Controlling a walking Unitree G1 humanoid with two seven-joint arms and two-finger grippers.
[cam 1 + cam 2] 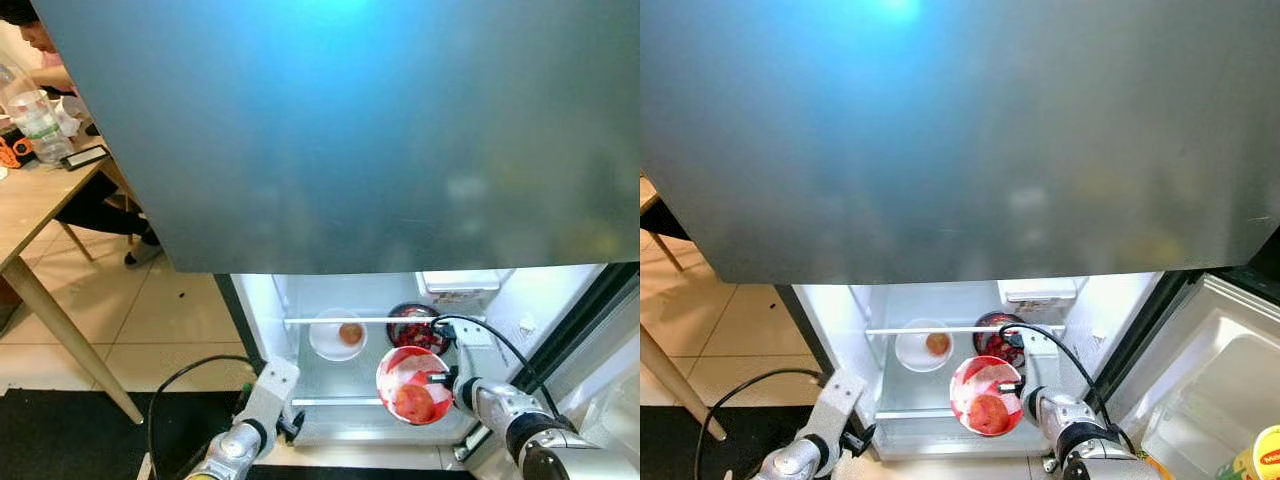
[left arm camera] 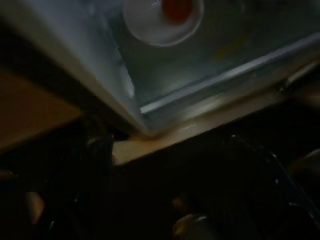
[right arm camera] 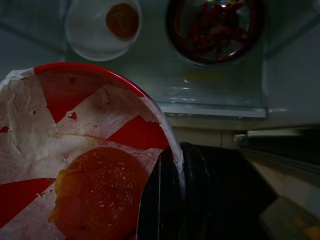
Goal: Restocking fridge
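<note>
Red round bowl (image 1: 413, 385) pinched at rim by right gripper (image 1: 447, 379).

Home kitchen, open fridge (image 1: 520, 300), tiled floor (image 1: 170, 320), wooden dining table (image 1: 30, 200)

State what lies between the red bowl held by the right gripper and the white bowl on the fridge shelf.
Only bare glass shelf separates the red bowl from the white bowl, as the right wrist view shows.

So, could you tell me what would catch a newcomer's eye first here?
The big grey fridge door across the upper head views. Below it, in the lit fridge, the right gripper grips the rim of a red bowl of reddish food, near a white bowl and a dark bowl on the shelf.
</note>
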